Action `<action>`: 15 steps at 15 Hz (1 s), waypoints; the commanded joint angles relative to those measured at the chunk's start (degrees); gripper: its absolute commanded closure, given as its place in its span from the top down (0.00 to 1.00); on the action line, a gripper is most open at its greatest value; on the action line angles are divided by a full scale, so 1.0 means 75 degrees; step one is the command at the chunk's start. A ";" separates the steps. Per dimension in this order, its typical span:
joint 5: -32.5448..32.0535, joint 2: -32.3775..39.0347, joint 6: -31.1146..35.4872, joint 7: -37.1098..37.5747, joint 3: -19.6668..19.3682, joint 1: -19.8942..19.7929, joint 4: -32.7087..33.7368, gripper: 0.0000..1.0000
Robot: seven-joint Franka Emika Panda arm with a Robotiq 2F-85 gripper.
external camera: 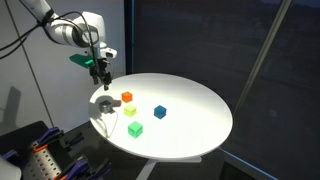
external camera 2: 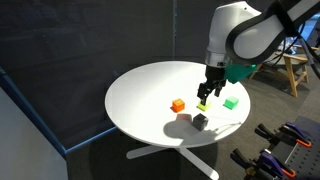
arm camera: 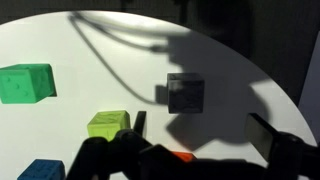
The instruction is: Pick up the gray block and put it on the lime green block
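Note:
The gray block point(arm camera: 185, 92) sits on the white round table point(arm camera: 80, 50), in the arm's shadow. It also shows in both exterior views point(external camera: 104, 101) point(external camera 2: 200, 120), near the table's edge. The lime green block point(arm camera: 108, 124) stands a short way from it and shows in both exterior views point(external camera: 129, 111) point(external camera 2: 203, 105). My gripper point(arm camera: 205, 130) is open and empty. It hangs above the table point(external camera: 101, 78) point(external camera 2: 207, 95), roughly over the gray block, touching none of the blocks.
An orange block point(external camera: 126, 97) point(external camera 2: 178, 104) lies partly under the gripper in the wrist view point(arm camera: 180, 156). A brighter green block point(external camera: 135, 129) point(external camera 2: 231, 102) point(arm camera: 25, 83) and a blue block point(external camera: 159, 111) point(arm camera: 40, 170) stand nearby. The table edge is close to the gray block.

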 commanded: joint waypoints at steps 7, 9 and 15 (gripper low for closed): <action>-0.0287 0.0837 0.1177 0.1128 -0.0065 0.0215 -0.0118 1.00; -0.0367 0.1071 0.1344 0.1271 -0.0157 0.0250 -0.0091 1.00; -0.0628 0.1614 0.1649 0.1140 -0.0452 0.0392 -0.0041 1.00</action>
